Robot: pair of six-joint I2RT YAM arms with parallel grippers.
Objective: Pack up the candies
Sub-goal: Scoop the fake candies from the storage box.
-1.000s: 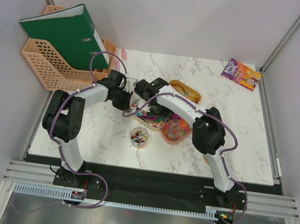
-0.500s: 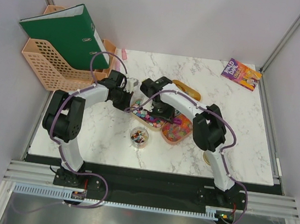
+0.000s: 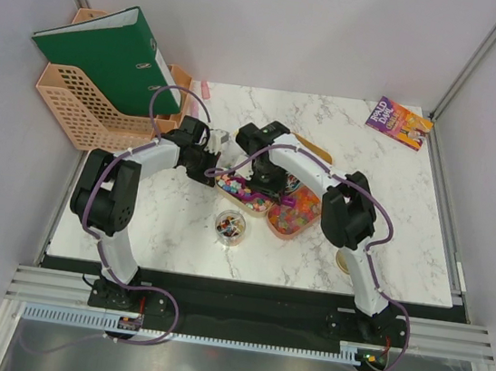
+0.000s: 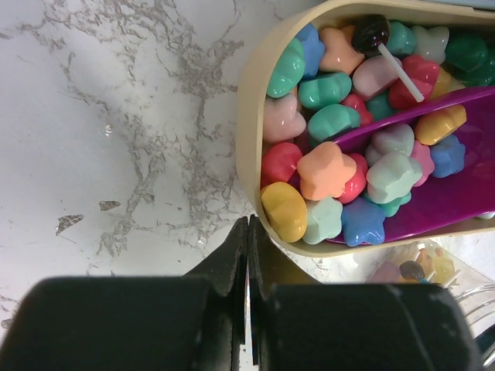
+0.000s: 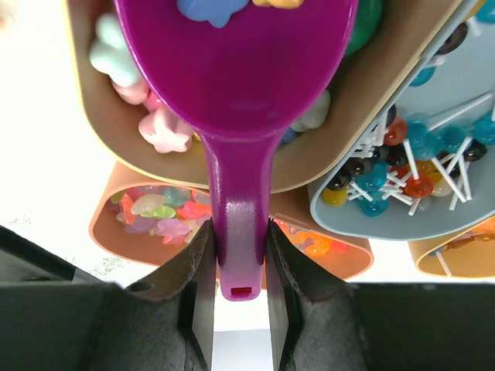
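Observation:
Star- and round-shaped candies [image 4: 325, 166] in pink, green, blue and yellow fill a tan oval tray [image 4: 249, 139], which also shows in the top view [image 3: 240, 194]. My right gripper [image 5: 238, 228] is shut on the handle of a purple scoop [image 5: 240, 69]. The scoop's bowl lies in this tray with a few candies [image 5: 203, 9] in it, and it also shows in the left wrist view [image 4: 456, 193]. My left gripper [image 4: 248, 232] is shut and empty, its tips on the table just outside the tray's near rim. In the top view the grippers sit left [image 3: 211, 159] and right [image 3: 265, 180].
An orange tray [image 5: 108, 224] of small translucent candies [image 3: 293, 215], a blue tray of lollipops [image 5: 433, 201] and a clear jar [image 3: 230, 226] with candies stand close by. A peach file rack with a green binder [image 3: 109, 57] is at back left, a book [image 3: 399, 123] at back right.
My right wrist has turned a little and sunk slightly, with the scoop still in the tan tray. My left arm has hardly moved.

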